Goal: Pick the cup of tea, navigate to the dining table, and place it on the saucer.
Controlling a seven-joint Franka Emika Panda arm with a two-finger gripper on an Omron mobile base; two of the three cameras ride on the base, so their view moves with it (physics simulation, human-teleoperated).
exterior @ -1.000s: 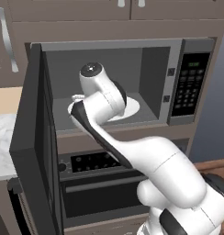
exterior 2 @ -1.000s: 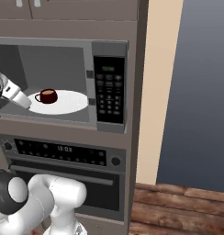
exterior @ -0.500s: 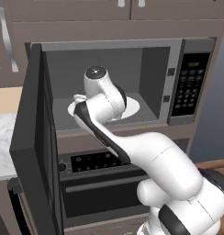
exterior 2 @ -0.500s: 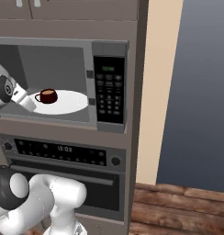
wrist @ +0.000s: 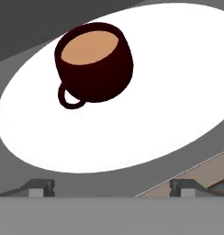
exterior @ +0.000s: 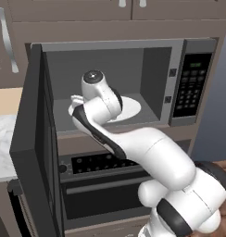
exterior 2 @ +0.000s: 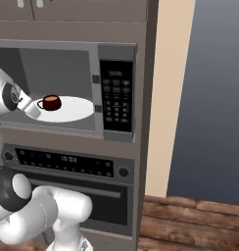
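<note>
The cup of tea point(wrist: 94, 62) is a dark maroon cup with tan liquid. It stands upright on a large white round plate point(wrist: 123, 133) inside the open microwave, its handle turned toward my hand. My gripper point(wrist: 111, 188) is open, its two fingertips spread wide just short of the plate's near rim with nothing between them. From the right base view, the cup of tea point(exterior 2: 51, 102) sits on the plate point(exterior 2: 75, 111) with my gripper point(exterior 2: 32, 111) close at its left, apart from it. The dining table and the saucer are out of view.
The microwave door point(exterior: 36, 139) swings open to the left, beside my arm. The microwave's control panel point(exterior 2: 116, 95) is on the right, and an oven point(exterior 2: 67, 162) sits below. A marble counter point(exterior: 1, 139) lies at the left.
My hand has moved further into the microwave, closer to the cup. The cup and plate have stayed put.
</note>
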